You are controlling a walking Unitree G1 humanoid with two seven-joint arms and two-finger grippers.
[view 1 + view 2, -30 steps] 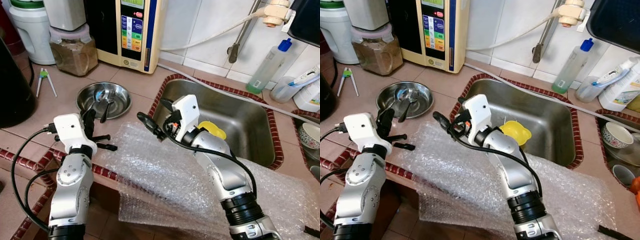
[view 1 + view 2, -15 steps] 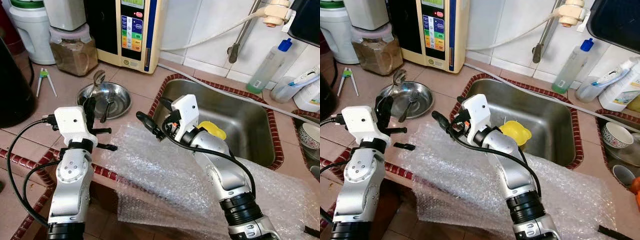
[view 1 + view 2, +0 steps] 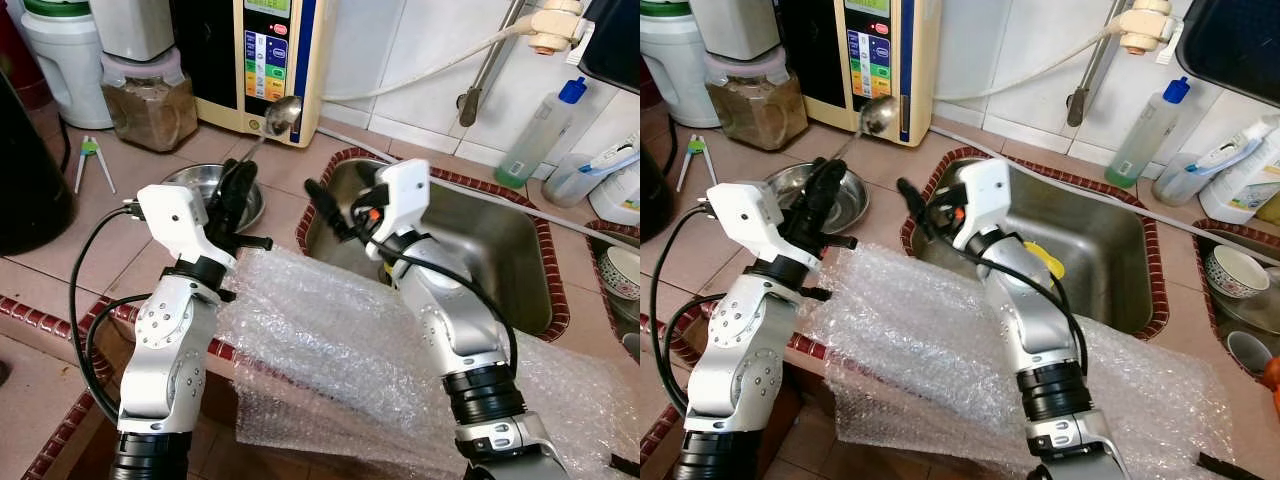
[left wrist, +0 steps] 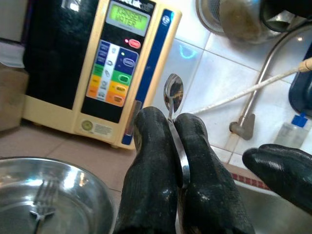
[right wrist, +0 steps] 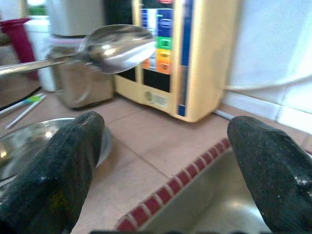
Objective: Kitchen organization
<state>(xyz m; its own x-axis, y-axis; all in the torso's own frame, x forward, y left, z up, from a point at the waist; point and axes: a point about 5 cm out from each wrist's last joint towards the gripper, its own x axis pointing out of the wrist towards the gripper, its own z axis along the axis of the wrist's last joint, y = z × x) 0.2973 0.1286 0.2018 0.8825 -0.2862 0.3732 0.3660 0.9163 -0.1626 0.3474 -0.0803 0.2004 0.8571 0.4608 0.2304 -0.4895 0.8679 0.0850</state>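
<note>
Left tool (image 3: 237,183) grips spoon (image 3: 283,113) over tiled counter (image 3: 130,200) w/ bubble wrap (image 3: 330,340); right tool (image 3: 335,210) open nr sink (image 3: 480,250).

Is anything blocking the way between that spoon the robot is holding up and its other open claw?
Nothing visible does. The left gripper holds the shiny metal spoon up above the round steel dish. The right gripper waits open beside it at the sink's edge, with only open air between them.
</note>
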